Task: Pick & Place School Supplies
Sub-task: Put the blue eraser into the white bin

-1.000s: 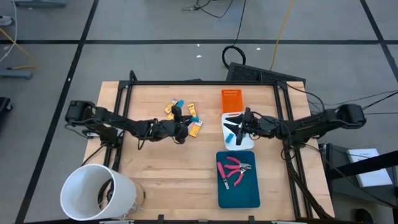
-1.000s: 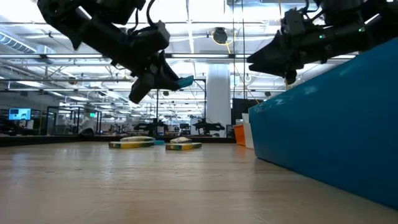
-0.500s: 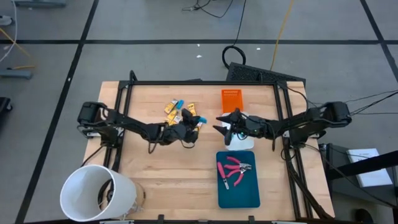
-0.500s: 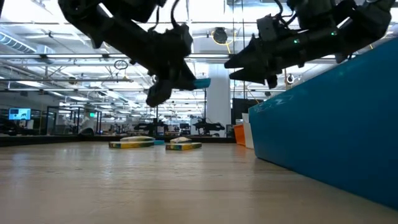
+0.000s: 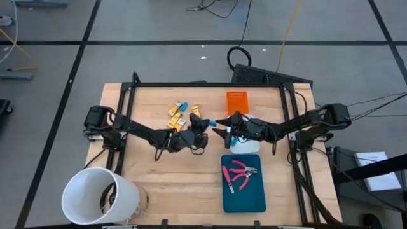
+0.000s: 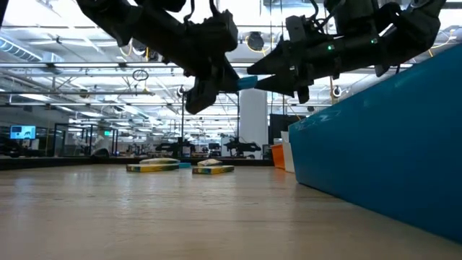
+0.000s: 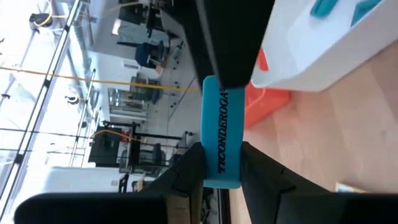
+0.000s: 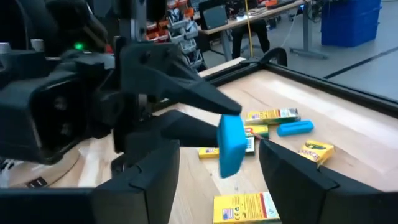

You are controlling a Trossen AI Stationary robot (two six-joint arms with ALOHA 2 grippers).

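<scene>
A light-blue eraser (image 5: 212, 123) hangs in the air over the middle of the table, with my left gripper (image 5: 205, 128) shut on it. In the left wrist view the eraser (image 7: 222, 124) shows its printed face. My right gripper (image 5: 222, 130) comes level from the table's right and is open. Its two fingers (image 8: 149, 180) stand on either side of the eraser's free end (image 8: 231, 146), with a gap on each side. In the low view the eraser (image 6: 246, 81) bridges the two grippers high above the table. My left gripper pinches the eraser's near end (image 7: 221, 175) between its two fingers, one on each narrow side. The fingers come about level from the table's left and lie along the eraser. The eraser sticks straight out past the fingertips, clear of the table.
A white tray (image 5: 253, 145) lies under my right arm, an orange tray (image 5: 236, 102) behind it, and a teal tray (image 5: 248, 197) with pink-handled tools (image 5: 239, 173) near the front. Yellow boxes (image 5: 173, 112) and a blue piece (image 5: 182, 105) lie far centre. A white bucket (image 5: 98, 197) stands front left.
My left gripper has carried the eraser toward the table's right and rolled its wrist. The eraser stays clear of the table. My right gripper has come from over the white tray toward the table's left, has opened, and now has its fingers around the eraser's free end.
</scene>
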